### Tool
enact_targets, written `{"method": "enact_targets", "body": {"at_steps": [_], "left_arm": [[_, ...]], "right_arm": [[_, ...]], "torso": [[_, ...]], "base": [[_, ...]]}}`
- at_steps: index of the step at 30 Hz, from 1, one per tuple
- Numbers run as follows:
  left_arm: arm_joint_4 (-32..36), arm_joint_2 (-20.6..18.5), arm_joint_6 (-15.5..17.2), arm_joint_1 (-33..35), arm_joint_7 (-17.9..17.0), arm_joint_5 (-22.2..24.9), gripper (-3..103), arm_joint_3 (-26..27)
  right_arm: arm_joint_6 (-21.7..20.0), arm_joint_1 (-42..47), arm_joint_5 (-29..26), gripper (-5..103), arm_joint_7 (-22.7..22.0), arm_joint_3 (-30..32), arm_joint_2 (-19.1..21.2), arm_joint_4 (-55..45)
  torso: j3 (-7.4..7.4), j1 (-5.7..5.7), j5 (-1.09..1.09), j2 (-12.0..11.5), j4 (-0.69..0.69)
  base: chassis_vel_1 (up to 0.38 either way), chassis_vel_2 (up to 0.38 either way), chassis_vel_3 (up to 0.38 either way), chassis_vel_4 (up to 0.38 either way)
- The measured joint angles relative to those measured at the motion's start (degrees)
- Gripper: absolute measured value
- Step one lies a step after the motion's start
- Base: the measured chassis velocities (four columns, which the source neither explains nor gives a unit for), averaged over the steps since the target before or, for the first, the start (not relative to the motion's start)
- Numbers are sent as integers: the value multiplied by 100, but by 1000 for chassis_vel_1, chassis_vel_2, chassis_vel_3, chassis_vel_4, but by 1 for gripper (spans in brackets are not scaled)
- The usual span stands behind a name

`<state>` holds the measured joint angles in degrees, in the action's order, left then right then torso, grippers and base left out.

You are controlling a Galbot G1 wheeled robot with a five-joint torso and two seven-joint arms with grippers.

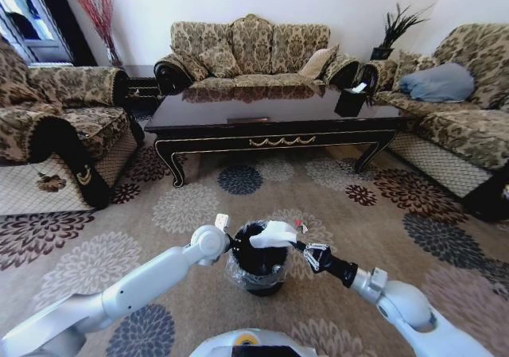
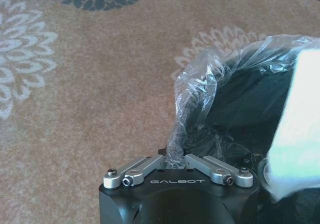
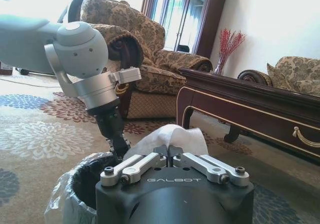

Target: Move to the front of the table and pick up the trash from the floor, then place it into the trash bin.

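Both arms reach forward and inward over the carpet, meeting at the trash bin, which stands on the floor just in front of the robot, well short of the table.

The left arm stretches out with its elbow low, its wrist bending down at the bin's near-left rim. The left gripper is pressed together on a fold of the clear plastic bag lining the bin, pinching it at the rim; in the right wrist view its dark fingers dip just inside the bin's edge.

The right arm comes in from the other side, forearm angled up toward the bin's mouth. The right gripper is pinched on the crumpled white paper, holding it over the bin's opening. From the right wrist camera the paper bulges up behind the closed fingertips, so the contact itself is hidden by the gripper's body.

In the left wrist view the paper is a pale blur cut off by the frame's edge. The inside of the bin is dark, and I cannot make out anything lying in it. Its rim is wrapped in bunched plastic.
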<state>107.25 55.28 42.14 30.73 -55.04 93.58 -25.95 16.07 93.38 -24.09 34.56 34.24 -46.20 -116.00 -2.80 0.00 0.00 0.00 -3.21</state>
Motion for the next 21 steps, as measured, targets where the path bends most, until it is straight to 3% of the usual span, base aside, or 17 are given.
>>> {"method": "enact_targets", "body": {"at_steps": [4, 8, 10, 14, 16, 19, 21], "left_arm": [[-10, 29, 0, -2, -15, 6, 0, 0], [-9, 31, 0, 58, -17, -13, 0, 9], [9, 22, 0, 93, -18, -14, 0, 28], [64, -43, 0, 192, -18, -33, 0, 103], [78, -66, 0, 208, -18, -36, 0, 117], [100, -123, 0, 237, -18, -38, 0, 147], [106, -133, 0, 246, -18, -43, 0, 159]], "right_arm": [[1, 19, 31, 5, 0, -18, -8, -5], [1, 124, 39, 21, 50, -60, -33, -17], [2, 144, 57, 21, 75, -69, -42, -16], [29, 147, 95, 43, 120, -110, -49, -5], [30, 137, 95, 43, 122, -117, -49, -5], [21, 128, 94, 60, 118, -124, -50, -20], [10, 129, 90, 65, 108, -125, -53, -31]], "torso": [[0, 0, 0, 0, 0], [0, 0, 0, 0, -1], [0, 0, 0, 0, -1], [0, 0, 0, 0, -1], [0, 0, 0, 0, 0], [0, 0, -1, 0, -1], [0, 0, 0, 0, -1]], "base": [[0, 0, 0, 0], [0, 0, 0, 0], [0, 0, 0, 0], [0, 0, 0, 0], [0, 0, 0, 0], [0, 0, 0, 0], [0, 0, 0, 0]]}}
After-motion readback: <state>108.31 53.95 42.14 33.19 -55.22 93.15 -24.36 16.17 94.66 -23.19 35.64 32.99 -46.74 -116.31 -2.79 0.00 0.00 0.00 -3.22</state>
